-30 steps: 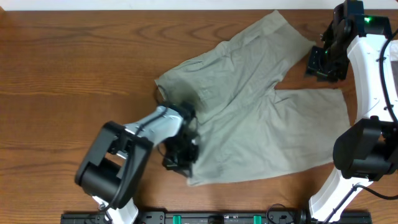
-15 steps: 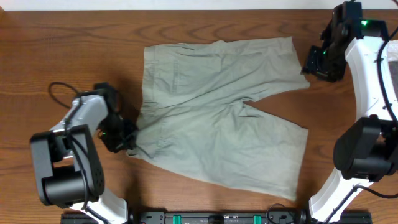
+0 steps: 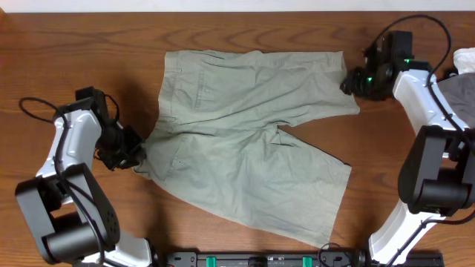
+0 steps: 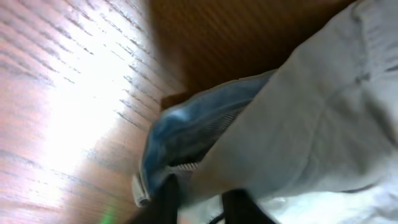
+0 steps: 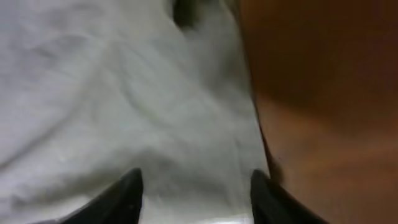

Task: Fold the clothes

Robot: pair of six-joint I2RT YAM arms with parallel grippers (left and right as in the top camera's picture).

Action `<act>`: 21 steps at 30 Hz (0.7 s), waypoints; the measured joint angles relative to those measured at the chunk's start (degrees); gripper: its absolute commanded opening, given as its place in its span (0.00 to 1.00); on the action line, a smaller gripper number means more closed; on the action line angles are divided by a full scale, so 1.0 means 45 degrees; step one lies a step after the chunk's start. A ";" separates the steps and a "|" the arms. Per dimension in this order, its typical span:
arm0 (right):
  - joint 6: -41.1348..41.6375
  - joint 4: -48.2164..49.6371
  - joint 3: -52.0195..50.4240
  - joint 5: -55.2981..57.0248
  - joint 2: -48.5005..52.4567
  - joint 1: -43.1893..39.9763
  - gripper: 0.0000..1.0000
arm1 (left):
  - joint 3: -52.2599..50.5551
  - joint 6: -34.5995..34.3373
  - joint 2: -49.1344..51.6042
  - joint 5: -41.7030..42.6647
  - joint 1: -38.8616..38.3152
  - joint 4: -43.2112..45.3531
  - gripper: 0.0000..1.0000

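Note:
The pale khaki-green shorts (image 3: pixel 245 141) lie spread flat on the wooden table (image 3: pixel 67 59), waistband to the left and both legs pointing right. My left gripper (image 3: pixel 137 154) is at the waistband's near corner. In the left wrist view its fingers (image 4: pixel 199 202) are opening on the cloth (image 4: pixel 311 112), with the bluish-white inner lining (image 4: pixel 186 124) showing. My right gripper (image 3: pixel 349 83) sits at the far leg's hem corner. In the right wrist view its fingers (image 5: pixel 196 186) are spread wide over the cloth (image 5: pixel 124 93).
A white cloth (image 3: pixel 465 59) and a grey item (image 3: pixel 456 89) lie at the table's right edge. A black rail (image 3: pixel 260 259) runs along the front edge. The left arm's cable (image 3: pixel 33 107) loops over the table at the left.
The shorts went from bunched and diagonal to spread flat, dragged left. My left gripper moved left with the waistband. My right gripper moved in and down onto the far leg's hem.

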 measured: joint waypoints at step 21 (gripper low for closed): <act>0.5547 0.7800 -0.1064 -0.2793 0.2691 0.0253 0.36 | 0.0005 0.0792 -0.4376 0.0058 0.0000 -0.0306 0.56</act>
